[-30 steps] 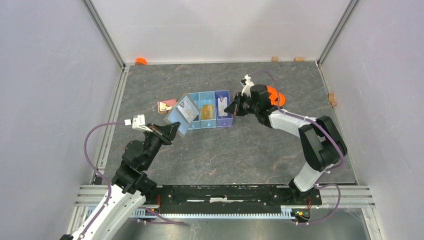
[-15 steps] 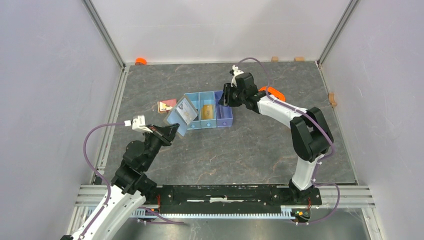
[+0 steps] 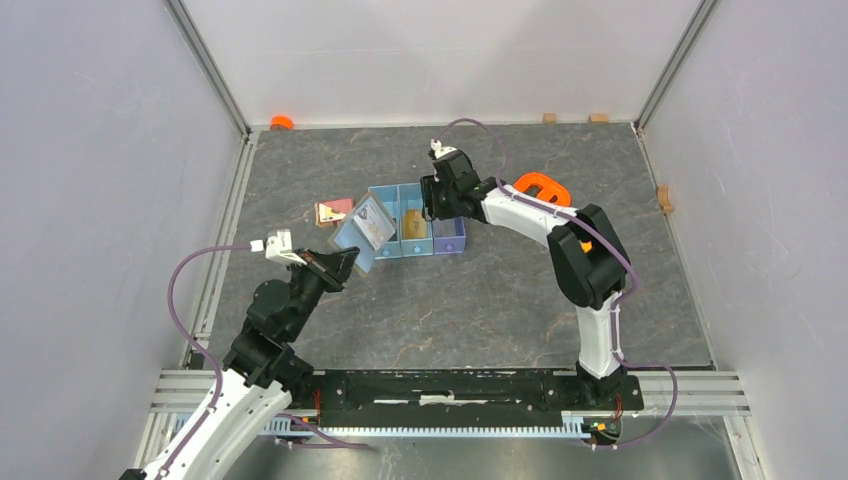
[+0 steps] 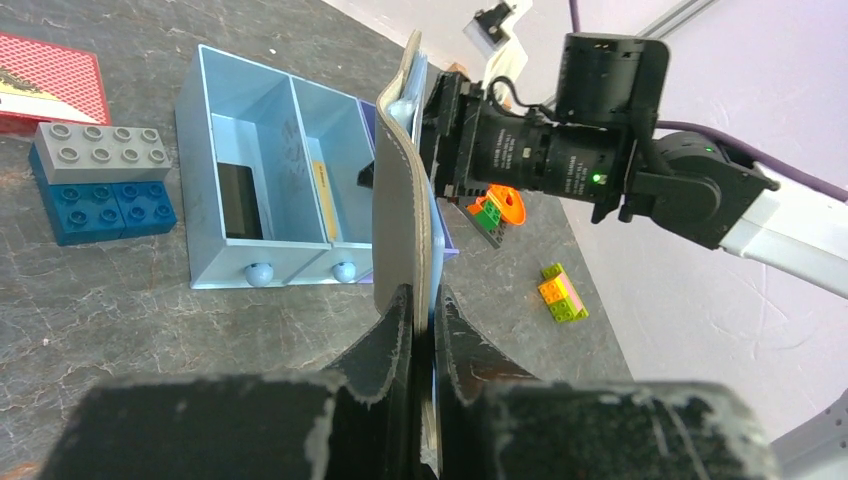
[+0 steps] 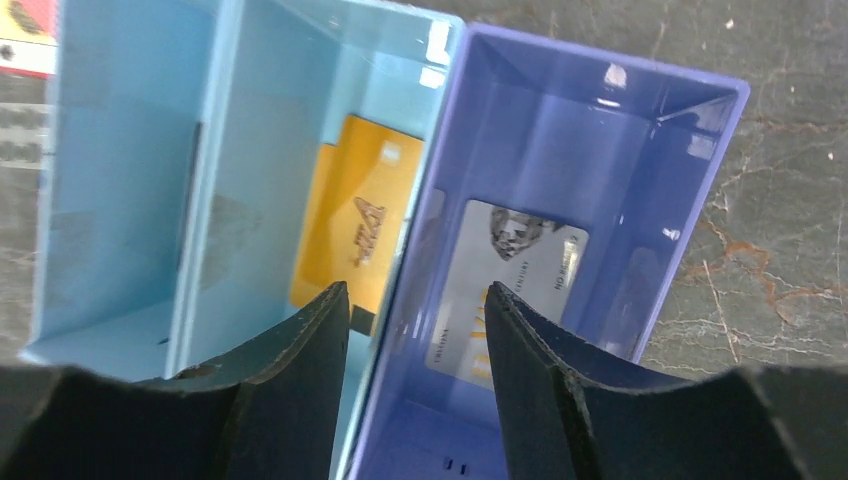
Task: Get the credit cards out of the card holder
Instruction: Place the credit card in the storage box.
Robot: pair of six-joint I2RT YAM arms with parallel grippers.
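My left gripper [image 4: 424, 305] is shut on the lower edge of the grey-taupe card holder [image 4: 400, 200] and keeps it upright, just left of the tray. From above, the card holder [image 3: 358, 232] shows its pale inside with one of the credit cards [image 3: 371, 222] in a slot. My right gripper [image 5: 415, 300] is open and empty above the wall between the tray's middle and purple compartments. A whitish credit card [image 5: 515, 275] lies flat in the purple compartment. In the top view the right gripper [image 3: 431, 206] hovers over the tray [image 3: 447, 245].
An orange card [image 5: 355, 225] lies in the tray's middle compartment and a black piece [image 4: 238, 200] in its left one. Grey-and-blue bricks [image 4: 95, 180] and a red card [image 4: 50, 80] sit left of the tray. An orange ring [image 3: 540, 187] and a small brick [image 4: 560, 292] lie to the right.
My right gripper has opened, moved lower and turned above the tray. The left arm and the card holder have not moved.
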